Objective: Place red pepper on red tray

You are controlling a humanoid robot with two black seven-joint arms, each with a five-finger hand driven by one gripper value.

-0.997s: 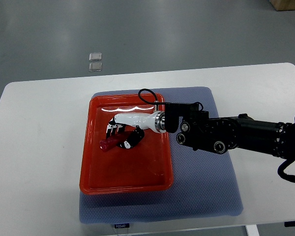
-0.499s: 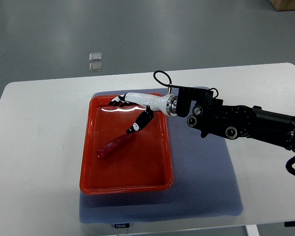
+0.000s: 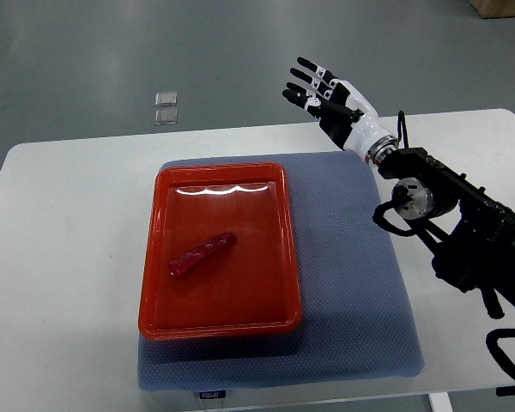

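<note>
A long red pepper (image 3: pixel 202 254) lies by itself, slanted, in the middle-left of the red tray (image 3: pixel 272 311). The tray sits on a blue-grey mat (image 3: pixel 352 292). My right hand (image 3: pixel 319 93) is raised well away from the tray, up at the table's far edge to the right, fingers spread wide and holding nothing. Its black arm (image 3: pixel 463 236) runs down to the picture's right edge. The left arm does not show.
The white table (image 3: pixel 69 257) extends around the mat on all sides. Two small clear squares (image 3: pixel 166 106) lie on the grey floor beyond the table's far edge. A cardboard corner (image 3: pixel 502 7) shows at the top right.
The right hand let go of the pepper in the tray, then lifted and swung back up and to the right, past the mat. The pepper stays where it was left.
</note>
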